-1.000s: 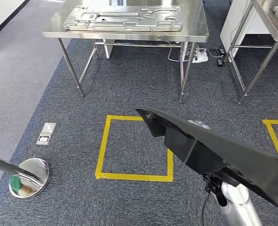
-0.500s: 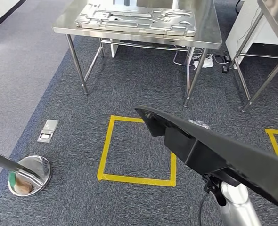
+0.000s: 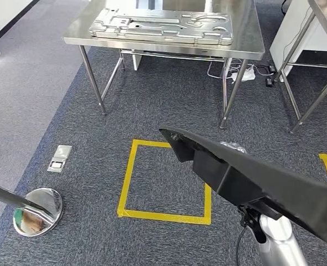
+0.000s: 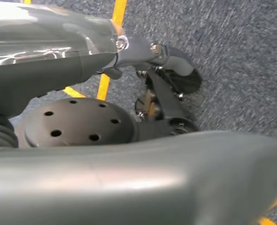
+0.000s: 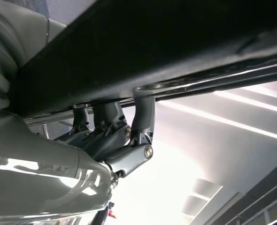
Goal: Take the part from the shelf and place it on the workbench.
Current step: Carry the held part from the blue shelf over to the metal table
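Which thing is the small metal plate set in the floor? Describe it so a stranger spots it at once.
Start at the steel workbench carrying a large stamped metal panel, then drop to the yellow taped square on the dark carpet before it. Left of that square lies the small floor plate. Unlike the round mirrored base nearer the robot, it is rectangular, flat and dull grey.

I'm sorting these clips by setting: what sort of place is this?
Likely a factory-style test lab: a steel workbench bearing a stamped metal panel, yellow tape squares on grey carpet, and a black part carried by the right hand.
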